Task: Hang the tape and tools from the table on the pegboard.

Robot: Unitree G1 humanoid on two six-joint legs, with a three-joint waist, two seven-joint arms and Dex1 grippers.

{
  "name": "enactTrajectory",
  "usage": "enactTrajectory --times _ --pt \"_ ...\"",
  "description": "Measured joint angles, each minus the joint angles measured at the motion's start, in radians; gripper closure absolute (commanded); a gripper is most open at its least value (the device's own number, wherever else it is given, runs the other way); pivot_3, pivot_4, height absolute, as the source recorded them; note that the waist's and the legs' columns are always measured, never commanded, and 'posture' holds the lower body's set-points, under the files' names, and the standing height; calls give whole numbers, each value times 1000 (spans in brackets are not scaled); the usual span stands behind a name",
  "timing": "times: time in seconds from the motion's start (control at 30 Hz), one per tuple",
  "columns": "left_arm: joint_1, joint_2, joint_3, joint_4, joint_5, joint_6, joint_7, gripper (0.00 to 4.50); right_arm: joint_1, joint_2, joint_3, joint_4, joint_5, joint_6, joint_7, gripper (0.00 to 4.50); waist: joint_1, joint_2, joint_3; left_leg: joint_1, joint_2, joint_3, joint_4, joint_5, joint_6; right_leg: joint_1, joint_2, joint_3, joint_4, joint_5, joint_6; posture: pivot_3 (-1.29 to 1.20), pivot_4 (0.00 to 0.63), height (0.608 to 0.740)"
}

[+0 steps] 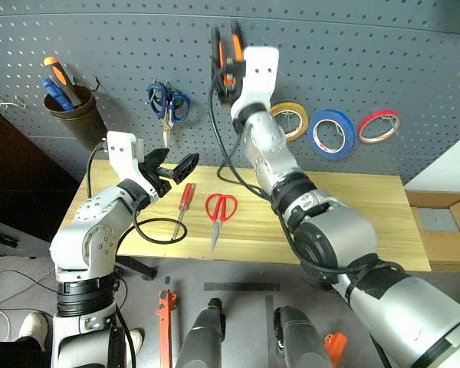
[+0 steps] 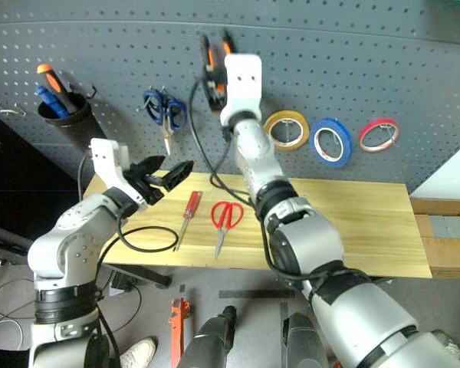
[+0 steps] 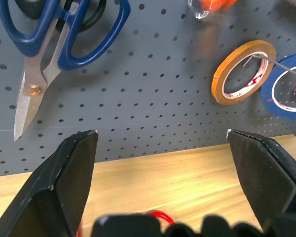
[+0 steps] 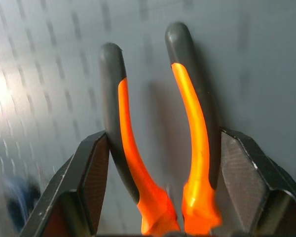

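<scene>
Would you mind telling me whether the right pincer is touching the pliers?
Touching. In the right wrist view, both fingers of the right pincer press against the outer sides of the pliers handles.

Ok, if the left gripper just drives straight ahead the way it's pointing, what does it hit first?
Probably the pegboard, on the bare stretch between the blue scissors and the yellow tape. The open left gripper has nothing nearer in line, though depth is unclear.

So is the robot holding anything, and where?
Yes: the right tool grips the orange-and-black-handled pliers across both handles, against the dark grey pegboard. The left tool holds nothing.
</scene>
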Motion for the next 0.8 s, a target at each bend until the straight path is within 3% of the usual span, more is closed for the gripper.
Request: enactTrajectory --times 0.33,0.5,0.67,0.8 --pt "-13 2 0 13 0 -3 -16 0 -13 -3 -3 -4 2 34 0 1649 -1 0 0 0 0 0 0 0 0 0 0 -1 0 0 0 136 293 740" --pt "-16 0 0 16 1 -8 -16 0 -9 -11 15 -7 -21 35 22 19 -2 0 0 0 0 0 0 0 0 0 0 -1 0 0 0 115 289 740" --pt "-1 -42 -15 23 13 -42 -8 0 115 -56 59 -112 -53 22 77 19 1 0 0 0 0 0 0 0 0 1 0 0 -1 0 0 45 265 740" --pt "24 -117 -56 69 58 -93 17 0 287 -132 126 -325 -96 36 145 19 1 -1 -1 -1 0 0 1 0 0 2 -2 -1 -1 0 0 -18 240 740"
